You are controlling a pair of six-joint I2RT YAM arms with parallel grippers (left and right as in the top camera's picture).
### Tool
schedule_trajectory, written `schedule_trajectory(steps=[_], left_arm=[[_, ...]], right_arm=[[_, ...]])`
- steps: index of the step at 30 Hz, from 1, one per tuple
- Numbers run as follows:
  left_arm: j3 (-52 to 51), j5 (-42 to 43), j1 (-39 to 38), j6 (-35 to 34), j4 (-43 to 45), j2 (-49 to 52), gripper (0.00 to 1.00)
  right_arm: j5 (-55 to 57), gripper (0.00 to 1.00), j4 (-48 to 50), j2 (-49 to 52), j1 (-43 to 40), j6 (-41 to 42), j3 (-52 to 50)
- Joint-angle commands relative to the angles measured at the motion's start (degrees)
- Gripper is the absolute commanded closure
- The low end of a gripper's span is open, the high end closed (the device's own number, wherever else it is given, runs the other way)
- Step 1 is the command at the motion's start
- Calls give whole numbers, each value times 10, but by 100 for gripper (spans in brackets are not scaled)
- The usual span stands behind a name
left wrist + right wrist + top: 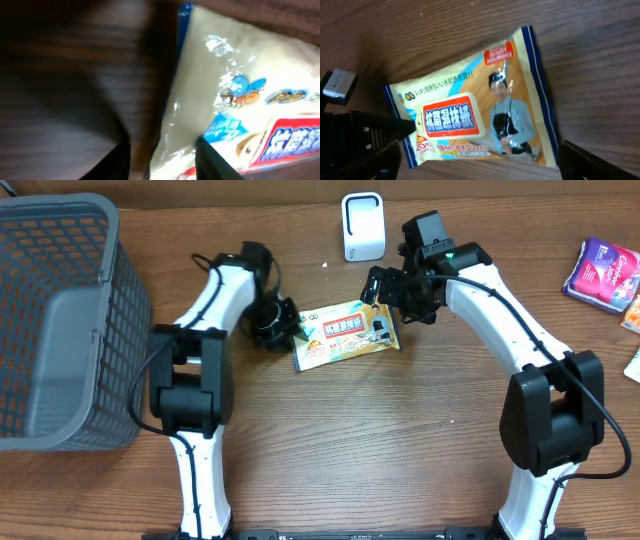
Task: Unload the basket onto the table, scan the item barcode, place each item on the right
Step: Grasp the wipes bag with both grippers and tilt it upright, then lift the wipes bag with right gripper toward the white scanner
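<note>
The wet-wipes packet [347, 332] lies flat on the wooden counter [400, 450] near its middle, printed face up, slightly tilted, just in front of the white barcode scanner [363, 225] that stands upright at the far edge. The left end effector [283, 323] sits low at the packet's left end. In the left wrist view its fingers are partly spread with the packet's edge in the gap, a dark strip showing between one finger and the wrapper, so it is not pinching it. The right end effector [388, 288] hangs over the packet's far right corner with its fingers spread wide, one on either side of the packet in the right wrist view, holding nothing. A grey mesh basket [40, 240] stands at the left edge, and a purple packet [603, 272] lies at the far right, well apart.
</note>
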Motion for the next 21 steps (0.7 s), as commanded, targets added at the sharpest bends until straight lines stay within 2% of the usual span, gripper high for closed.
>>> schedule_trajectory(steps=[1,3,4,8,11,15,18,21], left_arm=[[-30,-12,-35,-13,38,-17,69],[-34,-8,-51,-23,45,-17,81],[-34,1,-63,-31,36,-17,96],[-34,119,-101,-34,-11,-17,96],[-34,156,-140,-31,-38,-18,96],[-21,127,-189,-25,-53,-18,96],[5,92,-185,-24,-82,-19,96],[75,15,-163,-16,-141,-19,96]], right_arm=[[-3,0,-12,-5,-5,17,7],[-3,0,-26,-5,-5,-2,7],[-3,0,-35,-5,-5,-16,7],[-3,0,-61,-5,-16,-18,7],[-3,0,-74,-5,-34,-16,7],[-3,0,-80,-5,-69,-14,7],[-3,0,-73,-5,-81,-14,7],[-5,0,-53,-5,-82,-14,7]])
